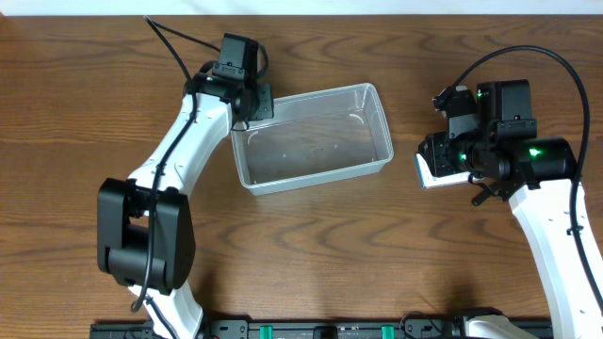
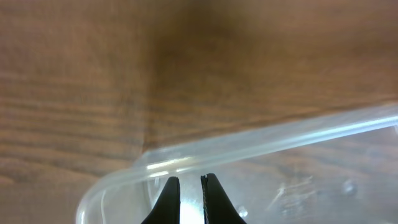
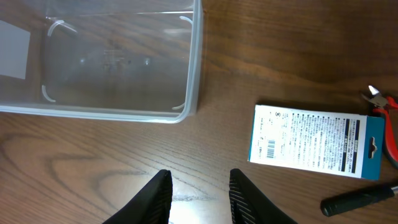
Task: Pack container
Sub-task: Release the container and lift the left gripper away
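We log the clear rectangular plastic bin (image 1: 311,141) showing only wood grain through its floor, its corner rim just ahead of the left claw (image 2: 190,180), whose fingers are drawn to a slit, grip impossible to tell; the right claw (image 3: 199,198) is released with the bin ahead-left, and its wrist view alone shows red-handled pliers (image 3: 390,121).

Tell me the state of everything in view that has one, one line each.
container: upright, open-topped, empty
left gripper: nearly shut, at the container's corner
right gripper: open, empty
blue-and-white box: lying flat, outside the container
red-handled pliers: lying beside the box, partly out of frame
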